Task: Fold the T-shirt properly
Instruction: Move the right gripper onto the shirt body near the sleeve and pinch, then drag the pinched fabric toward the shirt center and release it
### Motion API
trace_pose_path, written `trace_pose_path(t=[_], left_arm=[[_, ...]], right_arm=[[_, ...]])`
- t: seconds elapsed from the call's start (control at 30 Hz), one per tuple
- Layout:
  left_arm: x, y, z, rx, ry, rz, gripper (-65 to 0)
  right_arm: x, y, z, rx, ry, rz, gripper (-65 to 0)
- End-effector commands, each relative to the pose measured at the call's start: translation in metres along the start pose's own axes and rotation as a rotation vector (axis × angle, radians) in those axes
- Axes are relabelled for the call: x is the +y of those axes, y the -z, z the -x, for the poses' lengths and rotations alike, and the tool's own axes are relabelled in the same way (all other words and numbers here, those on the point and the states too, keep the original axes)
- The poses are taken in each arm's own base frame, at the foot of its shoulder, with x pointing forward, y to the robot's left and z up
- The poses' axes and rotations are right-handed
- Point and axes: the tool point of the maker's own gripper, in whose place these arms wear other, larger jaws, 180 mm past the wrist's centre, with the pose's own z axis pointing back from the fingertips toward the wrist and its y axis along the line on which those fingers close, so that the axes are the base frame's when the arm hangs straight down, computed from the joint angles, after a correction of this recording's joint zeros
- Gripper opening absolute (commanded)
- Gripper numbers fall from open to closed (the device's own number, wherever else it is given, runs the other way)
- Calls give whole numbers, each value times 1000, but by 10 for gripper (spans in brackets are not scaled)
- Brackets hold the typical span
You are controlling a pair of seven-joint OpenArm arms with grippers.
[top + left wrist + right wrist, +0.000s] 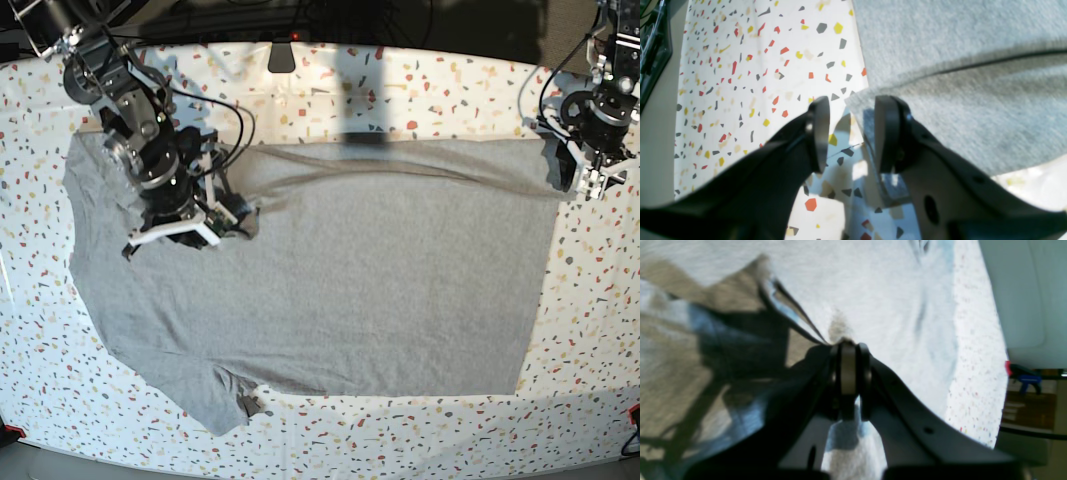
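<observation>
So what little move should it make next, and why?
Probably the right gripper should ease open: it is shut on the shirt, whose top strip already lies folded over, and the left gripper stands open there.

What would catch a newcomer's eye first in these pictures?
The big grey T-shirt, spread across the middle of the speckled table. Next, two dark robot arms reaching over its far corners: the right gripper shut on the shirt, the left gripper open at its edge.

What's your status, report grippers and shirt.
Left gripper open at the fold's corner; right gripper shut on the cloth. T-shirt spread on the table, far edge folded over. Right arm covers part of it.
</observation>
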Motion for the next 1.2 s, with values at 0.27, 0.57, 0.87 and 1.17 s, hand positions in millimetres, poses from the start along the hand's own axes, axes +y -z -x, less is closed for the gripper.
trace_pose_path(t=[0.27,0.57,0.87,1.17], left_arm=[[10,-1,-13,-43,15,-21,-429],[10,-1,-13,-43,15,-20,-429],[10,-1,-12,-43,15,-20,-429],[9,-1,-13,-44,7,-18,-429]], right_arm=[[-27,19,-25,-80,49,46,-650],[-29,22,-43,-133,40,27,-650],[-30,26,-51,-171,70,-6,-650],[-27,31,-50,-170,147,-39,-317]])
